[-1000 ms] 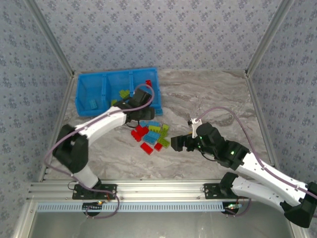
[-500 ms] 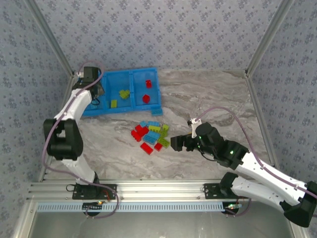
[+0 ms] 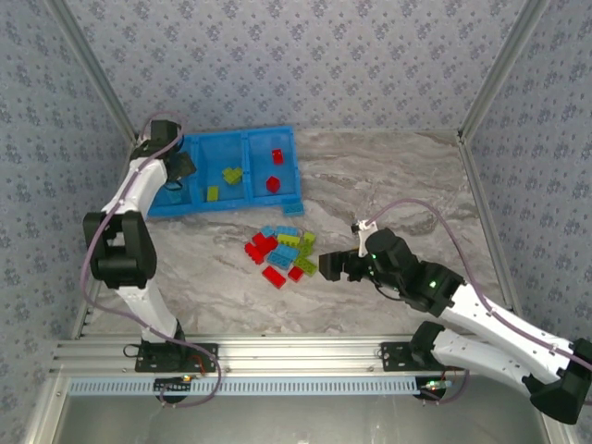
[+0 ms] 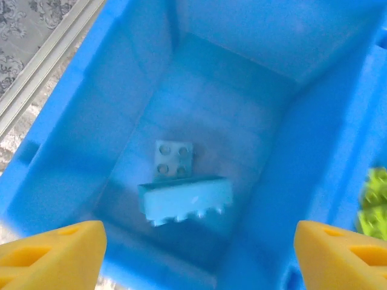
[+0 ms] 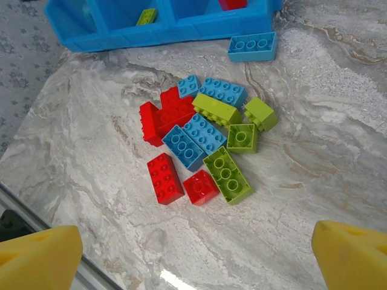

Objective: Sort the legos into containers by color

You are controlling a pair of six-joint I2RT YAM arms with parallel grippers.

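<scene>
The sort was begun but far from done. The tray sat at the far left of the bench, and each of its three compartments held two or three legos. There were two light blue in the left, three lime green in the middle and two red in the right, with no colours mixed as far as could be seen.

The left end effector hung over the left compartment with its fingers spread wide and nothing between them. One blue brick lay tipped on its side on the floor below, just beside the flat one.

Most of the work was left. A pile of about a dozen red, blue and green bricks lay bunched on the bench in front of the tray, and a lone blue brick lay just beside the tray's near right corner. The right end effector hovered near the pile — fully open and empty.

By my reckoning, about a third was sorted — the colours for each compartment were set, so the rest looked like repetition.
</scene>
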